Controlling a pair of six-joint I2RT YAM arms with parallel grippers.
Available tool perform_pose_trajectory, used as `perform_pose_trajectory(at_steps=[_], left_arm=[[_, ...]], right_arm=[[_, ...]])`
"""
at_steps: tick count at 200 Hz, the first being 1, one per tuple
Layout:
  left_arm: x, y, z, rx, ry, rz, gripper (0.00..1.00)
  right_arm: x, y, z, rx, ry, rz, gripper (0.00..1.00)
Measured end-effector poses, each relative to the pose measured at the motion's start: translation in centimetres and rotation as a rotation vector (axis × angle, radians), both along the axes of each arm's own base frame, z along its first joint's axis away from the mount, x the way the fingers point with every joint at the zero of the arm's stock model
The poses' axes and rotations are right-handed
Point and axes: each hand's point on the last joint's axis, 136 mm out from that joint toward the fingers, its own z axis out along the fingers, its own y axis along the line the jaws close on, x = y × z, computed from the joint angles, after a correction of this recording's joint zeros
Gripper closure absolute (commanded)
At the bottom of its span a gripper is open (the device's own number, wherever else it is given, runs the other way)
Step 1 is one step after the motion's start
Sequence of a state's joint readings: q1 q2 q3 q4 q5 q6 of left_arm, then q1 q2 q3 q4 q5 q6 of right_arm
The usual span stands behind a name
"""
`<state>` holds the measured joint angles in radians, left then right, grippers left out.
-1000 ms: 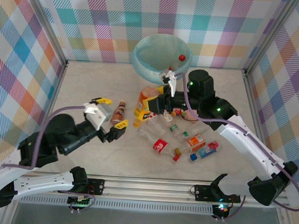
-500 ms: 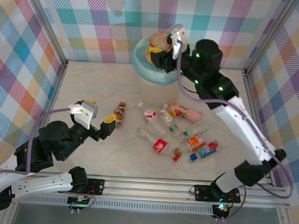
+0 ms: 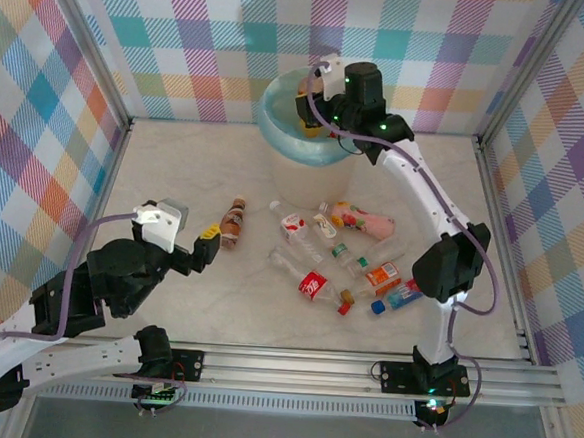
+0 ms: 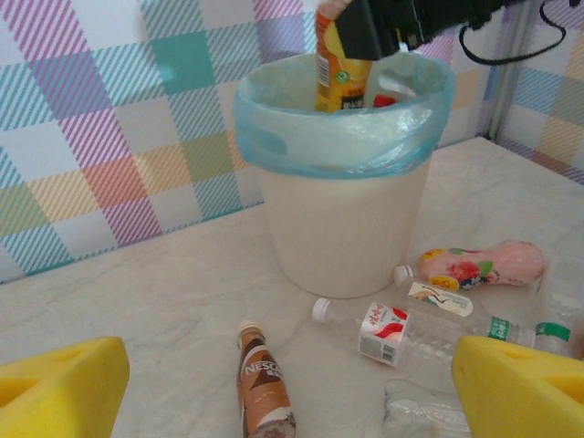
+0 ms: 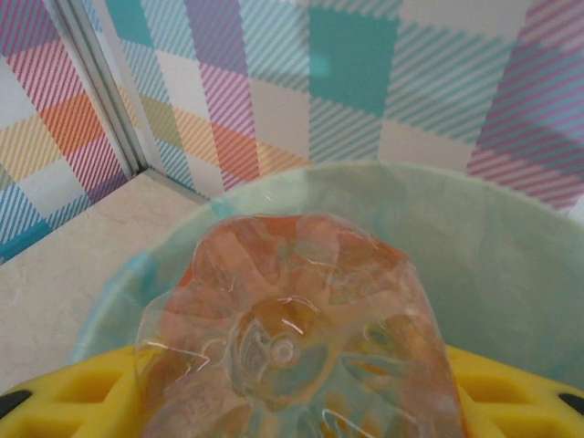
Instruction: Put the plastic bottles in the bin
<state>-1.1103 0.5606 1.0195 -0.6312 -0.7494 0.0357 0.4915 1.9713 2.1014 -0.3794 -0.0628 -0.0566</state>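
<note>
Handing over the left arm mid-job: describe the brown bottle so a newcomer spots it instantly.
Start at the big cream bin at the back. The brown bottle lies alone, left of the other bottles scattered in front of it. It is the only dark one.

- Bin [image 4: 342, 228]: smooth, matt cream plastic; its liner [image 4: 274, 137] is thin, semi-clear teal film, faintly glossy.
- Orange bottle [image 5: 292, 328] in my right pincer [image 5: 292, 397]: clear, glossy moulded plastic.
- Pads [image 4: 516, 383] of my left pincer [image 4: 287, 383]: yellow, matt, foam-like.
- Brown bottle [image 4: 263, 383]: glossy printed wrap.
- Counter [image 4: 164, 283]: smooth, pale, marbled, low sheen.
</note>
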Motion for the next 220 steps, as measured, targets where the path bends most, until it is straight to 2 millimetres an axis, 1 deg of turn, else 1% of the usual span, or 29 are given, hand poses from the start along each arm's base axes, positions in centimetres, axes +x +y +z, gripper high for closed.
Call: perform_pose_trajectory(at_steps=[13,25,50,76,84,93,149,176,196,220], left_arm=[[-0.1,0.4,-0.2,-0.012,0.001,0.012,0.09],[-0.1,0.8,-0.3,-0.021,0.002,0.022,0.09],[-0.2,1.2,-1.0,-0.029,0.015,0.032,0.08],[-0.3,1.2,-1.2,-0.038,0.024,0.034,0.08],[-0.3,1.2,-1.2,-0.041,0.025,0.035,0.08],[-0.3,1.2,-1.2,-0.042,0.027,0.036,0.08],[-0.2,1.0,-1.7,-0.023,0.038,0.037,0.06],[0.0,0.7,-1.9,-0.010,0.044,0.038,0.06],[0.1,0.4,-2.1,0.003,0.050,0.037,0.06],[0.3,0.0,-2.4,0.018,0.057,0.038,0.05]], right_arm=[[0.8,-0.6,-1.2,0.009,0.033,-0.003,0.40],[1.2,-0.6,-2.0,0.011,0.049,0.004,0.39],[1.5,0.7,-3.8,0.016,0.066,0.049,0.36],[1.9,1.6,-6.3,0.007,0.106,0.084,0.26],[2.0,1.7,-6.7,0.007,0.115,0.086,0.23],[2.1,1.7,-7.0,0.004,0.118,0.089,0.21],[2.1,1.8,-6.5,0.011,0.105,0.090,0.20],[1.8,1.6,-5.7,0.015,0.100,0.090,0.20],[1.3,1.4,-4.4,0.025,0.085,0.090,0.20],[0.4,1.0,-1.6,0.042,0.053,0.091,0.20]])
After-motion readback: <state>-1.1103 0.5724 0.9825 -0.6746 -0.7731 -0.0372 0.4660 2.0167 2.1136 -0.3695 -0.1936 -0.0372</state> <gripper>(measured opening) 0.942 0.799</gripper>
